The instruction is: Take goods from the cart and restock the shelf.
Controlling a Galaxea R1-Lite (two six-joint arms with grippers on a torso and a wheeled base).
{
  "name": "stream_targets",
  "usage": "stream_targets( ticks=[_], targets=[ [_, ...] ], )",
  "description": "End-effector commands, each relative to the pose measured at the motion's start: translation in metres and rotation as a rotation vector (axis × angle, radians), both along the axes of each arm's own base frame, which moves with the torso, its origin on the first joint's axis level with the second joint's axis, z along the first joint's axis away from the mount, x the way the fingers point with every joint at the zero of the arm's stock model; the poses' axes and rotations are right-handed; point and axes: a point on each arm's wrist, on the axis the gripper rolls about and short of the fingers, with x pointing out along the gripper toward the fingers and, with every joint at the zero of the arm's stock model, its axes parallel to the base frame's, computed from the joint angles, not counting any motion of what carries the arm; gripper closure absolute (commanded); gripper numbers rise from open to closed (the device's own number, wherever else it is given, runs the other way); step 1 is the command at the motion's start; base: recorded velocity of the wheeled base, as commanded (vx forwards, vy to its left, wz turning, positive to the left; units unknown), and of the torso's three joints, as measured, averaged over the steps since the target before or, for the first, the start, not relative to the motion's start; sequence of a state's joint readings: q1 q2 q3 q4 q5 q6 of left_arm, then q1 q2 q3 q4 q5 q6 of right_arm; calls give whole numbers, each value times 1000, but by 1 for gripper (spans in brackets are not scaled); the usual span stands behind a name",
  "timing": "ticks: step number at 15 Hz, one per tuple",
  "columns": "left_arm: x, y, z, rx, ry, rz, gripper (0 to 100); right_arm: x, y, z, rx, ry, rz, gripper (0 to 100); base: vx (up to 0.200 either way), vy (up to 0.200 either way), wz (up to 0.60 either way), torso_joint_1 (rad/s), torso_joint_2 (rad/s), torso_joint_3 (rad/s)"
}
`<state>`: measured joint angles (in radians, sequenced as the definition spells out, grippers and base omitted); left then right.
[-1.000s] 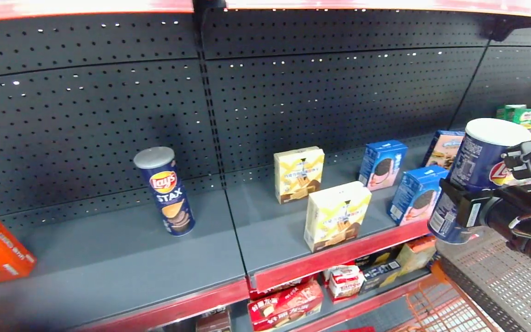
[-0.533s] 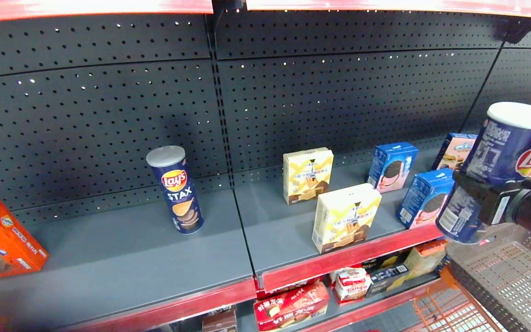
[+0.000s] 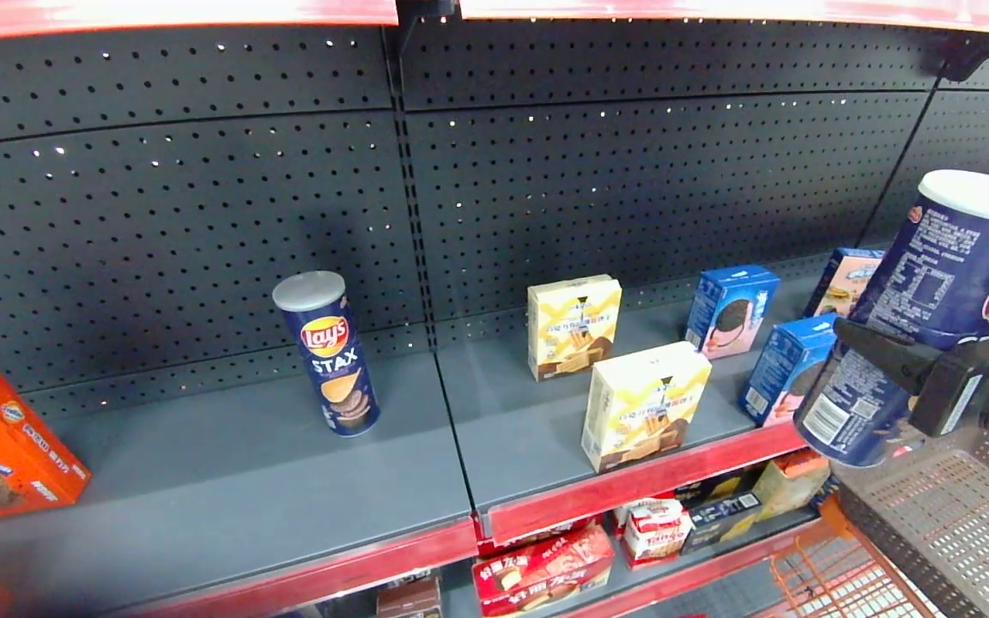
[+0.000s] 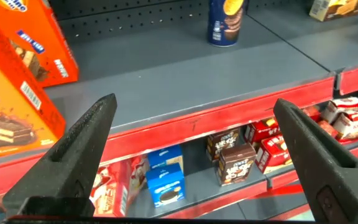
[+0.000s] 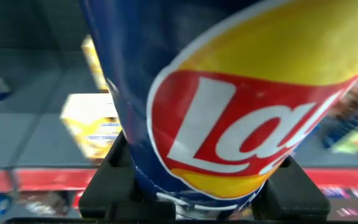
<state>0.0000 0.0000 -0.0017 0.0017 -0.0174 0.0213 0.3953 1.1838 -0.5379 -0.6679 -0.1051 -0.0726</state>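
Being pinched below its middle by the right gripper [image 3: 907, 371] above the cart [image 3: 958, 532], the tilted chip can [image 3: 932, 275] could be knocked against the blue boxes [image 3: 782, 369] at the front edge of the shelf [image 3: 288, 481] and dropped.

The left gripper [image 4: 194, 102] had two matte black, wedge-shaped fingers that tapered to blunt tips. The right gripper [image 5: 199, 179] was black too, with a white label [image 3: 958, 393] on its blocky finger base.
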Motion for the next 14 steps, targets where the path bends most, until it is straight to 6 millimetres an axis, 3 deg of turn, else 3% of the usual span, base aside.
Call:
stream_targets(
  ticks=[1, 5, 8, 11, 14],
  targets=[
    [0, 0, 0, 0, 0, -1, 0, -1, 7, -3, -3, 12, 37, 100, 0, 0, 600, -2, 2, -2],
    [0, 0, 0, 0, 0, 1, 0, 1, 15, -2, -9, 13, 83, 100, 0, 0, 600, 4, 4, 4],
    [0, 0, 0, -1, 0, -1, 0, -3, 25, -2, -13, 13, 145, 100, 0, 0, 0, 0, 0, 0],
    [0, 0, 0, 0, 0, 1, 0, -7, 36, 21, 27, -60, 205, 100, 0, 0, 0, 0, 0, 0],
    [0, 0, 0, 0, 0, 1, 0, -11, 53, 19, 22, -45, 277, 100, 0, 0, 0, 0, 0, 0]
  ],
)
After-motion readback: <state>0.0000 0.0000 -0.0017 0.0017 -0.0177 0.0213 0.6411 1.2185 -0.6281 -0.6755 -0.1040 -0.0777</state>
